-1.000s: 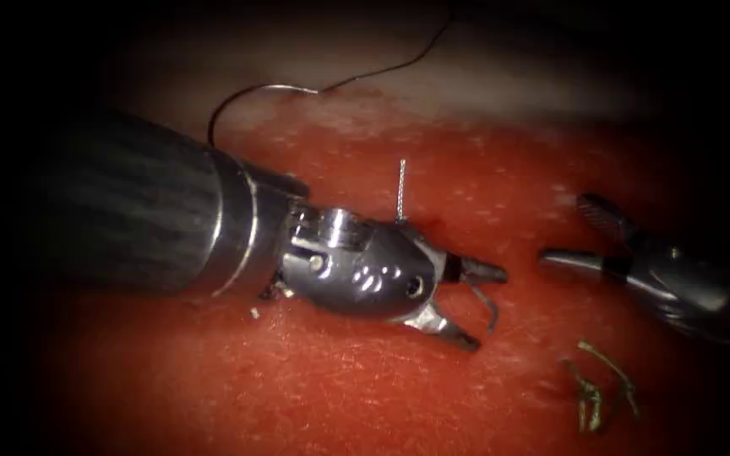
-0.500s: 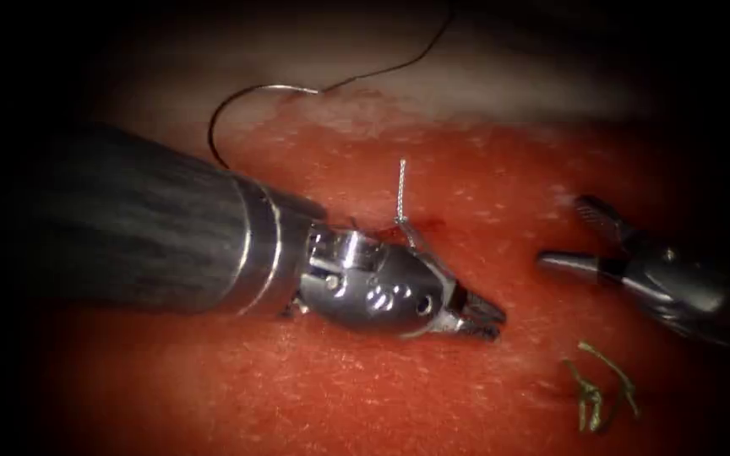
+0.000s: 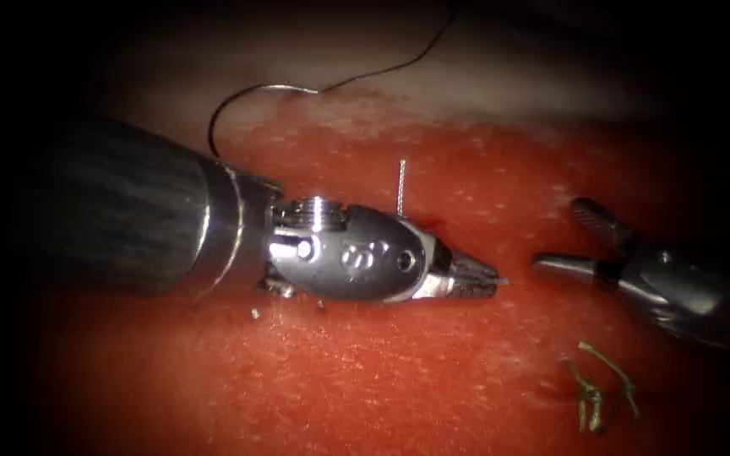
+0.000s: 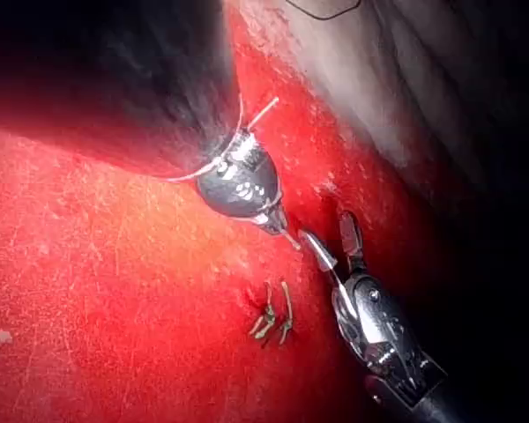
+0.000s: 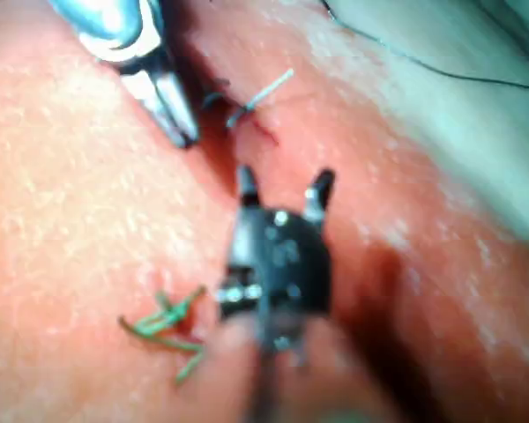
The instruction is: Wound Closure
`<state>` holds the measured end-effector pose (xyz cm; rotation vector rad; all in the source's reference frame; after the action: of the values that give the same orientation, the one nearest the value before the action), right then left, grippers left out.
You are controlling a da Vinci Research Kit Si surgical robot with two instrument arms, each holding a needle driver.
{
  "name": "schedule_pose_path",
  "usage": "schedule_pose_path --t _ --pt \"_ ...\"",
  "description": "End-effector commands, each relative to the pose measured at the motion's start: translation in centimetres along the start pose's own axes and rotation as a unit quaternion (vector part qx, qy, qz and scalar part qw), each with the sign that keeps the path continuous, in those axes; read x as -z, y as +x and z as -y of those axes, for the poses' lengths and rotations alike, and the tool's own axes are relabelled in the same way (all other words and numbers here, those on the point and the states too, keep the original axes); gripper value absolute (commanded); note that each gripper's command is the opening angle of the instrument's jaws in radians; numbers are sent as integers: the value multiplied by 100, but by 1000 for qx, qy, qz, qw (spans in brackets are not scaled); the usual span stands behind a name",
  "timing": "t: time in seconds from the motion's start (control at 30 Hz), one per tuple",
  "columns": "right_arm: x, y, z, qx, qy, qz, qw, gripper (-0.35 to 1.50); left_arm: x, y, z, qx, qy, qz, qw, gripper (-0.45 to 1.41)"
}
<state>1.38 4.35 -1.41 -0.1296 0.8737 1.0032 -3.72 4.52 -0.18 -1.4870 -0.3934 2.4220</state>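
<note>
Shows the left tool point(image 3: 471, 279) low over the tissue point(image 3: 365, 388), jaws closed on what looks like a short pale thread tail point(image 3: 504, 281), with only its tip peeping past the jaw tips; cannot say for sure that it is thread and not fine metal. Shows the right tool point(image 3: 561, 236) just to the right, jaws spread wide, holding nothing, near the left one but apart. Places the cut point(image 3: 434, 225) just behind the left jaws, with a stiff thread end point(image 3: 401, 181) standing upright beside it. Finds what appears to be the needle point(image 3: 247, 93), a bright curve lying on the tissue left of the cut, in neither tool, one end hidden behind the left shaft point(image 3: 128, 211); cannot tell whether that end sits in the tissue. Traces dark thread point(image 3: 399, 63) trailing away from its other end. Risks, by judgement, losing the tail, since so little of it is gripped; tearing the stitch out of soft tissue through too hard a pull; nicking tissue or knot should the open right jaws close too low; snagging the loose needle under the left shaft.
</note>
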Motion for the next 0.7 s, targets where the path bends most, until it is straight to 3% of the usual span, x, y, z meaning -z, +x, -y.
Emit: schedule_pose_path --t 0.03,0.33,0.47,0.7 --pt "-6 -5 9 -1 1 0 1000 146 -4 -3 3 6 -2 -7 1000 -35" --pt "-29 3 30 61 85 -41 994 148 63 -26 72 30 44 -38 998 -35" --pt "-52 11 53 68 99 -57 991 146 73 -41 91 38 52 -39 997 -35" --pt "-85 6 73 64 86 -45 993 145 78 -48 99 51 52 -46 996 -35"
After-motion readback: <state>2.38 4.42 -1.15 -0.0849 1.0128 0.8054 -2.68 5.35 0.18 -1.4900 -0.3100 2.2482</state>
